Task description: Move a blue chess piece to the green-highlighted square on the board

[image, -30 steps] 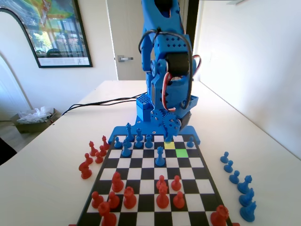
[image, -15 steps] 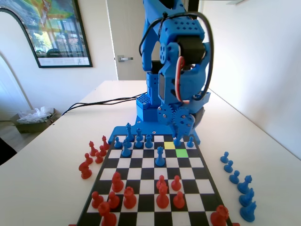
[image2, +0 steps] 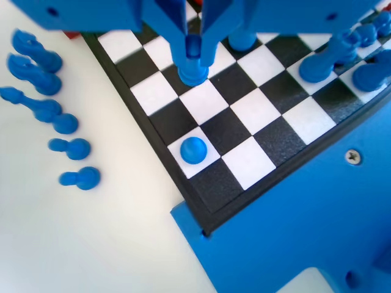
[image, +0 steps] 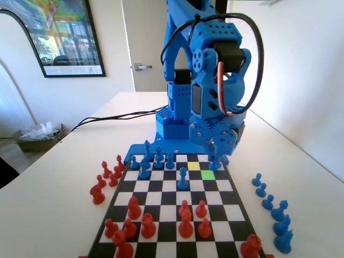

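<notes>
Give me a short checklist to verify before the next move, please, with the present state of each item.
1. Jaws shut on the pawn: ok. In the wrist view they pinch its head from both sides.
2. Green square free of pieces: ok.
3. Pawn above the green square: not ok. In the fixed view it is beyond the square, toward the far right.
4. Pawn's base lifted off the board: cannot tell.
5. Edge pawn apart from the held one: ok. Bare squares lie between them.
</notes>
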`<state>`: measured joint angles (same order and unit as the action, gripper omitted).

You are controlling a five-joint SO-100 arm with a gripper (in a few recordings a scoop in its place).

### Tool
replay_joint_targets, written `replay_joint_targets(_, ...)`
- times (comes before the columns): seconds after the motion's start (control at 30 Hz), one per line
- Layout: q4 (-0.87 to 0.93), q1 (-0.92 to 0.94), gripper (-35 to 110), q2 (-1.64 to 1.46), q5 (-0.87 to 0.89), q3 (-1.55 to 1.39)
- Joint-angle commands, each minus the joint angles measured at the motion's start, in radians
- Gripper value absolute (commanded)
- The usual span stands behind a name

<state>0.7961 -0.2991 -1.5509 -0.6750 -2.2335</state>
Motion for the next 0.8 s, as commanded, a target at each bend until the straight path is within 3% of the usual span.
replay_joint_targets(0.0, -0.014, -0.009, 1, -0.006, -0.026, -0.011)
replay_joint_targets(0.77, -0.057, -0.025, 1, 0.020, -0.044, -0.051)
